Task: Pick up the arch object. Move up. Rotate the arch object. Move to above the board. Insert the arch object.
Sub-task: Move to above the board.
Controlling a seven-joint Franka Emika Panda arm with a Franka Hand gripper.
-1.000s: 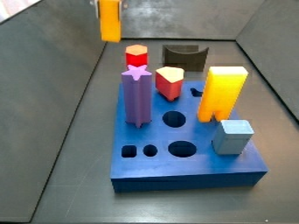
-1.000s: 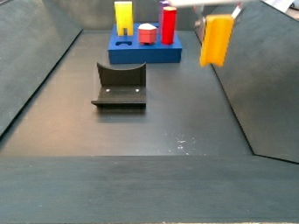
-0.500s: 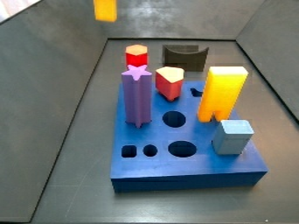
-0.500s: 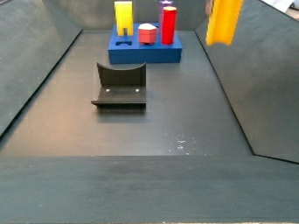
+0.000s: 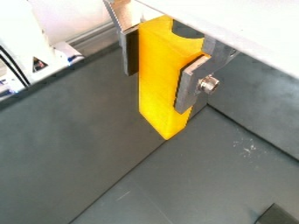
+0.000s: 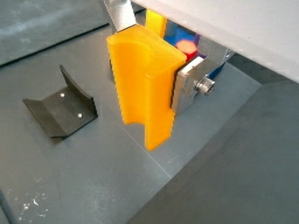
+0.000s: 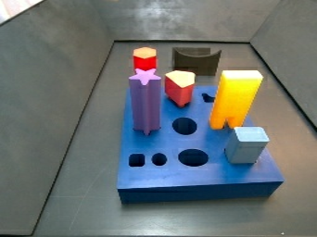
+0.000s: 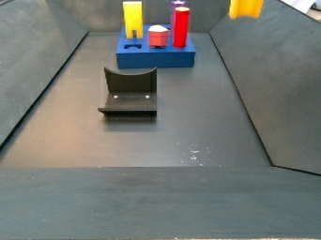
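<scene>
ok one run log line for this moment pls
phase: lifted | gripper: shut on arch object, high above floor | arch object: at top edge in a side view | board: not reached

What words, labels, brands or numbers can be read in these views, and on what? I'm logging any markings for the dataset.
None: no text shows in any view.
The arch object, held in the gripper, is plain orange-yellow.
The board, its pieces and the fixture carry no markings.
</scene>
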